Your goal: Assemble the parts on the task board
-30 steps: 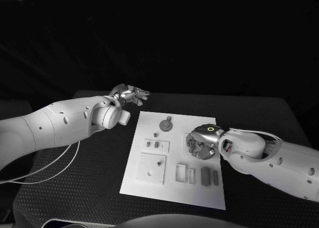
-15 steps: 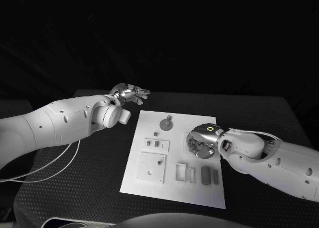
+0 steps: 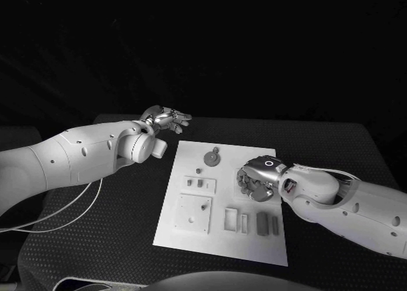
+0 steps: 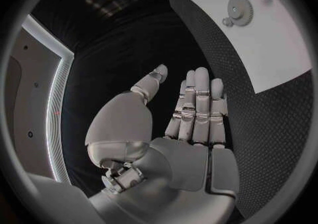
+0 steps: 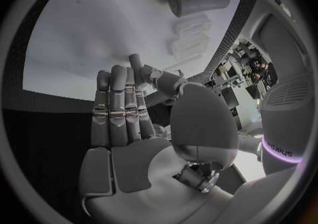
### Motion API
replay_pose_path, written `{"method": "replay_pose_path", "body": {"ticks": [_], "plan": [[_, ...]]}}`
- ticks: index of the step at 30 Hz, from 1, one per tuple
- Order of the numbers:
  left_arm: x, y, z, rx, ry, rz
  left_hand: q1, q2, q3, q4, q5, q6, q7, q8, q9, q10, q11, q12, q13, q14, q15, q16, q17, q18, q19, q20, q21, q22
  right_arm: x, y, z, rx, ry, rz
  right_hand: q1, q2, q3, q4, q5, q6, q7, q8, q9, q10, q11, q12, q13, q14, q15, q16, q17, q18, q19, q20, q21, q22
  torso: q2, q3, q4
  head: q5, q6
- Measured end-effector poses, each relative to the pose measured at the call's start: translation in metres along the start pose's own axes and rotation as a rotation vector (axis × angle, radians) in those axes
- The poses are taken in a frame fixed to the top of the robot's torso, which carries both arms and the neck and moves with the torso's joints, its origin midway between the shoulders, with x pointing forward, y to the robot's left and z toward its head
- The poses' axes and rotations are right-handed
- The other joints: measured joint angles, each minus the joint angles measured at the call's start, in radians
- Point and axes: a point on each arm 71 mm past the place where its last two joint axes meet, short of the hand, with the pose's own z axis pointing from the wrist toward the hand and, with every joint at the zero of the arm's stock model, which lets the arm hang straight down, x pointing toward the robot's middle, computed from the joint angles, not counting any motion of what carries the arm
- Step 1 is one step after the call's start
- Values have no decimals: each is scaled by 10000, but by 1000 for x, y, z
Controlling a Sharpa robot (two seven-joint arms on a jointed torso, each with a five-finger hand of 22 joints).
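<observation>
The white task board (image 3: 222, 203) lies mid-counter (image 3: 98, 242) with small grey parts (image 3: 252, 223) along its near edge and a round gear (image 3: 211, 159) farther back, the right robot hand (image 3: 254, 182) has crept slightly farther over it, fingers curled, while the left robot hand (image 3: 167, 117) stays spread beyond its far corner.

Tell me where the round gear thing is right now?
In the head view, the round grey toothed gear lies near the far edge of the white rectangular task board, between the two hands, closer to the right silver hand.
</observation>
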Motion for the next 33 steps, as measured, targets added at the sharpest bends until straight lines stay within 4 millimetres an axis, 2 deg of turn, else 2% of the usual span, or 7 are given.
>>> {"method": "replay_pose_path", "body": {"ticks": [6, 10, 15, 24, 33], "plan": [[0, 0, 0, 1, -2, 2, 0, 0, 0, 0, 0, 0, 0, 41, -9, 0, 0, 0, 0, 0, 0, -39, 0, 0, 0, 0, 0, -1, -14, 5, -4, -116, -398, 288, 12, 11, 37, -37, 0, 33, -33, 1, 0, 18, -18, -1, 6, 1, 1, 40, 13, 0, 0, 0, 4, 0, -4, -3, 11, -6, 26], [-1, 0, 1, -4, -24, 7, 0, 0, 0, 0, 0, 0, 0, 41, -9, -21, -21, 0, 0, 0, 0, -39, -1, 0, 0, 0, 0, -1, -26, 15, -3, -365, -721, 470, 12, 11, 37, -37, -1, 33, -34, 1, 0, 18, -18, -1, 21, 1, 2, 40, 13, 0, 0, 0, 4, 0, -5, -10, 21, 37, 27], [1, 0, 1, 1, -12, 7, 0, 0, 0, 0, 0, 0, 0, 41, -9, -35, -35, 0, 0, 0, 0, -39, 10, 1, 0, 0, -40, 8, -31, 31, 4, -725, -886, 613, 12, 10, 36, -37, -1, 32, -34, 1, 0, 17, -18, -1, 32, 2, 3, 40, 24, 0, 0, 0, 43, 0, -5, -18, 21, 123, -1], [2, 0, 2, 5, -4, 9, 0, 0, 0, 0, 0, 0, 0, 41, -9, -35, -34, 0, 0, 0, 0, -39, 9, 0, 0, 0, -40, 7, -37, 74, 29, -1625, -1129, 829, 12, 10, 62, -66, -8, 31, -34, 6, 0, 17, -18, -2, 56, 51, -15, 57, 34, -1, 0, 1, 43, -1, -4, -23, 6, 246, -41], [6, -2, 4, 25, 65, -5, 0, 0, 0, 0, 0, 0, 0, 41, -18, -34, -34, 0, 0, 0, 0, -39, 20, 0, 0, 0, -40, 6, -22, 122, 46, -2521, -1090, 1028, 11, 8, 61, -67, -9, 27, -32, 50, 0, 17, -18, -2, 69, 52, -13, 76, 43, -2, -1, 1, 43, -1, -3, -35, 22, 330, -72]]}}
